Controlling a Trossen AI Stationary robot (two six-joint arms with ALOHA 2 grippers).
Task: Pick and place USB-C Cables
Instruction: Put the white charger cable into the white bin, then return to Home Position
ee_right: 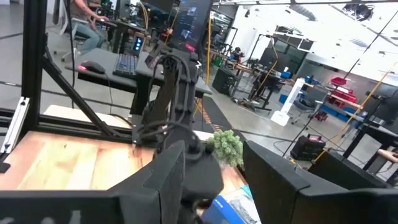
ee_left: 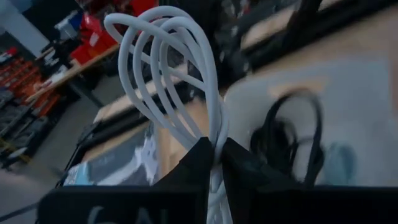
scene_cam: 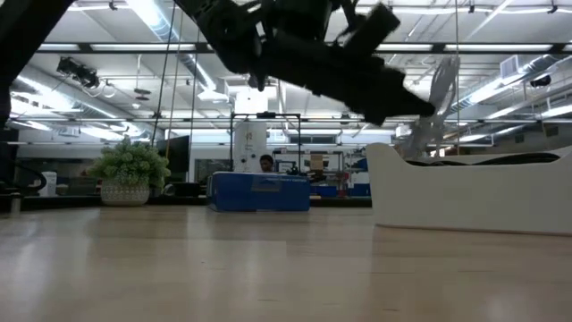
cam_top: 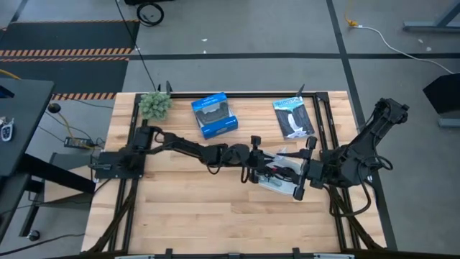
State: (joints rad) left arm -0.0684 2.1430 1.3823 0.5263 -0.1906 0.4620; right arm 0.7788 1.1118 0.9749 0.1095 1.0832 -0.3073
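My left gripper (ee_left: 214, 155) is shut on the white coiled cable (ee_left: 168, 68), whose loops stand out past the fingertips. In the low view the white cable (scene_cam: 439, 94) is in the air above the white tray (scene_cam: 465, 192). A black coiled cable (ee_left: 292, 140) lies in the tray beneath. In the high view the left gripper (cam_top: 253, 160) reaches over the tray's left end (cam_top: 267, 181), where dark cables (cam_top: 282, 170) lie. My right gripper (ee_right: 230, 186) is open and stands at the tray's right end (cam_top: 305, 176). The other cables cannot be told apart. My left gripper pinches the white cable between its two fingers at one end of the coil (ee_left: 214, 140), where several strands are bunched together. The loops stick out beyond the fingertips (ee_left: 199, 155). The coil is lifted clear, above the tray.
A blue box (cam_top: 214, 115) and a dark package (cam_top: 293, 116) lie toward the far edge, with a small potted plant (cam_top: 154, 104) at the far left corner. Bare wooden tabletop (cam_top: 201, 208) spreads along the near side. Black frame rails (cam_top: 327, 122) border the table.
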